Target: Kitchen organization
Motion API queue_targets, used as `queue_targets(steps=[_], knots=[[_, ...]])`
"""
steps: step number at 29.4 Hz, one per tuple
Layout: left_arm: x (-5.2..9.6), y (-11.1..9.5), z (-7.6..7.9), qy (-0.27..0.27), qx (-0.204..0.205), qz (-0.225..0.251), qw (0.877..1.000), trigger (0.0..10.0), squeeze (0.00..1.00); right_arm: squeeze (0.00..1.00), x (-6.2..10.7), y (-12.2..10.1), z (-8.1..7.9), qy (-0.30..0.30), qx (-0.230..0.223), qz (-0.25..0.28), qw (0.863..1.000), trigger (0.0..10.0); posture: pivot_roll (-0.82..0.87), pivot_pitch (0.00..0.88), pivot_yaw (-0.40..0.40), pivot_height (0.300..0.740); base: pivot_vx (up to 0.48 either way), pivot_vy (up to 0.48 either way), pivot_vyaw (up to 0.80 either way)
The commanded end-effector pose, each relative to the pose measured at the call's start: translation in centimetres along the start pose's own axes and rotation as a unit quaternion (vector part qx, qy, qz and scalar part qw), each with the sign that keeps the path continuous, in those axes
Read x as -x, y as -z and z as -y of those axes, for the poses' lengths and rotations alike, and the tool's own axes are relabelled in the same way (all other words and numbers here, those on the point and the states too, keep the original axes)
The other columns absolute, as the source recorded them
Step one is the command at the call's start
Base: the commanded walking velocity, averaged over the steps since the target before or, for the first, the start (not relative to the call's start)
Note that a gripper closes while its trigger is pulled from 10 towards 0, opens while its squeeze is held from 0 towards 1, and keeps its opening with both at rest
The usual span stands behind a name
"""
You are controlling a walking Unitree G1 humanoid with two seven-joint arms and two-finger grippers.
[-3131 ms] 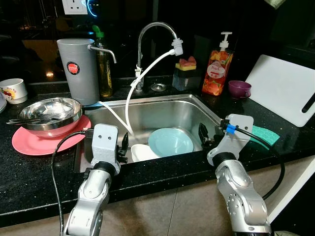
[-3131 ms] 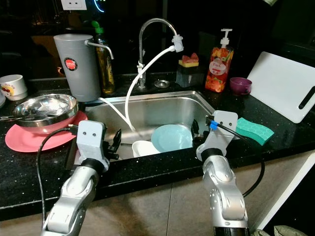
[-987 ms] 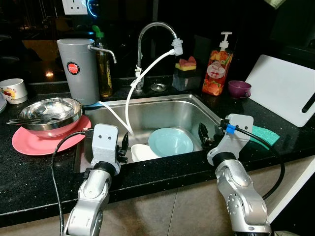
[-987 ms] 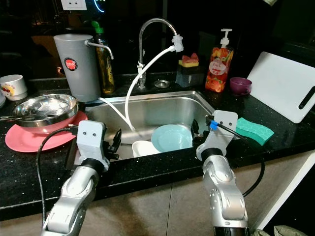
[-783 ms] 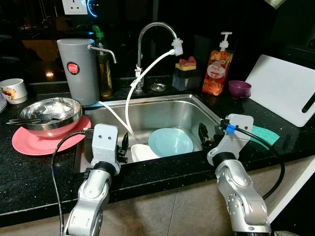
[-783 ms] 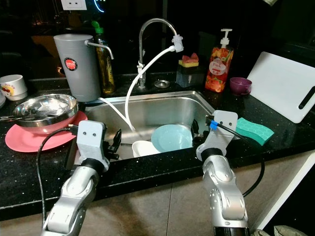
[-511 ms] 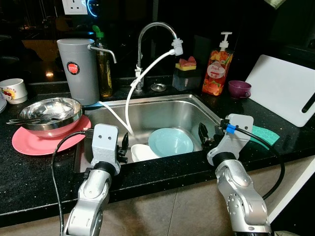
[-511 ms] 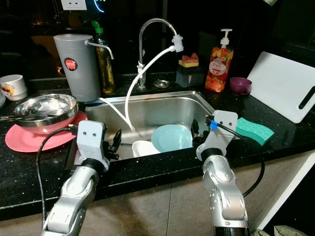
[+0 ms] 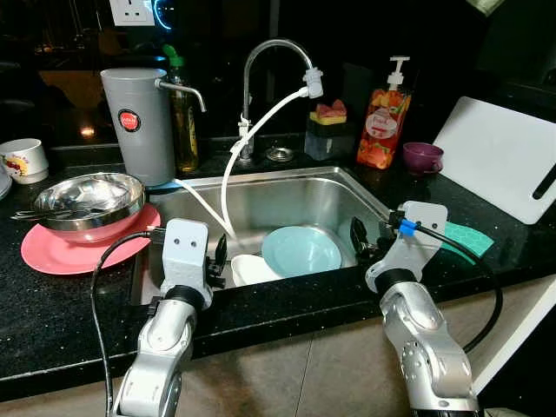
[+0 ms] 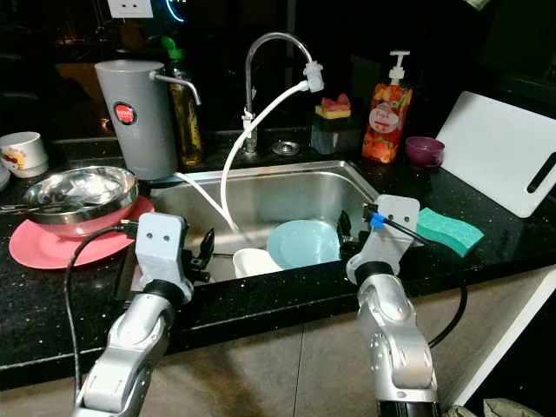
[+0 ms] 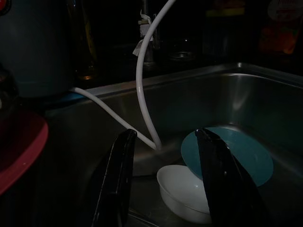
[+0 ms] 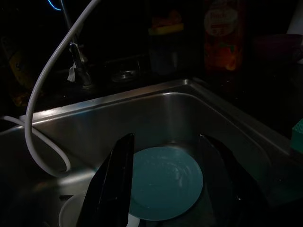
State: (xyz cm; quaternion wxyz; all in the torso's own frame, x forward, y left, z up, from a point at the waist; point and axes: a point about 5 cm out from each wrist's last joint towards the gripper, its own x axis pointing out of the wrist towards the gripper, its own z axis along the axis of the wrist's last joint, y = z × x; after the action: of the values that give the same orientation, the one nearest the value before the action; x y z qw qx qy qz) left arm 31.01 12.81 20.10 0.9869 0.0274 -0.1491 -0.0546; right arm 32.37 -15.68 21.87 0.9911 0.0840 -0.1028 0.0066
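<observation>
Black speckled counter point(image 9: 78, 300) ran around a steel sink point(image 9: 287, 195) in a dark kitchen; a wall socket point(image 9: 132, 10) sat above. In the sink lay a teal plate point(image 9: 301, 250) leaning on a white bowl point(image 9: 250, 268), with a white hose point(image 9: 233, 169) dropping in from the tap point(image 9: 276, 52). Left gripper point(image 11: 163, 184) hung at the sink's near left edge, fingers spread, holding nothing. Right gripper point(image 12: 165, 189) hung at the near right edge, fingers apart, empty, plate beyond them. On the left counter a steel bowl point(image 9: 82, 201) sat on a pink plate point(image 9: 65, 248), near a grey dispenser point(image 9: 135, 122) and mug point(image 9: 22, 160). Right side had a soap bottle point(image 9: 385, 126), purple cup point(image 9: 422, 157), white cutting board point(image 9: 499, 156) and green sponge point(image 10: 447, 230).
</observation>
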Motion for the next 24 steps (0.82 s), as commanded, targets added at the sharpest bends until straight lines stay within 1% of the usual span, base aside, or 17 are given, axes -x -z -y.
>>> queue_targets(steps=[1, 24], knots=[[0.05, 0.24, 0.09, 0.000, -0.002, -0.005, 1.000, 10.0, 0.00, 0.00, -0.09, 0.02, 0.12, 0.004, -0.007, -0.001, 1.000, 10.0, 0.08, 0.055, -0.050, 0.740, 0.000, 0.000, 0.00], [0.15, 0.27, 0.10, 0.000, -0.002, -0.006, 1.000, 10.0, 0.00, 0.00, -0.01, 0.08, 0.09, 0.003, -0.008, -0.002, 1.000, 10.0, 0.08, 0.058, -0.051, 0.740, 0.000, 0.000, 0.00]])
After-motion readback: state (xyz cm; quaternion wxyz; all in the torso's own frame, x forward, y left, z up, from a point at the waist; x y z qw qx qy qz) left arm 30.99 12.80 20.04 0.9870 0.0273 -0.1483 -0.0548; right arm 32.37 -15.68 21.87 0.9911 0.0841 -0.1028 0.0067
